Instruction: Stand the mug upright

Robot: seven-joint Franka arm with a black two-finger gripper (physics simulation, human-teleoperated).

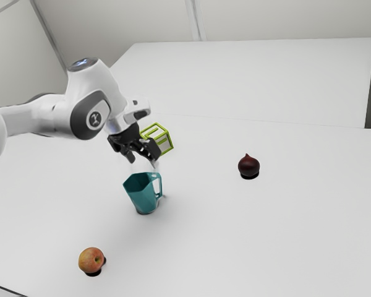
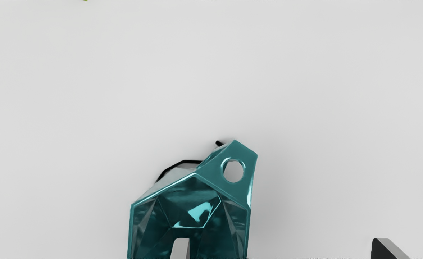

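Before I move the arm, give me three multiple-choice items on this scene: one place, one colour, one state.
1. Where is the apple?
A: inside the mug
B: nearer the exterior view's bottom edge than the mug
C: on the block

2. What colour is the mug?
A: teal
B: red
C: white

3. How is the gripper?
A: shut on the mug
B: shut, empty
C: open

Key:
1 B, the apple sits lower in the exterior view.
2 A, both views show teal.
3 C, the wrist view shows the fingers wide apart.
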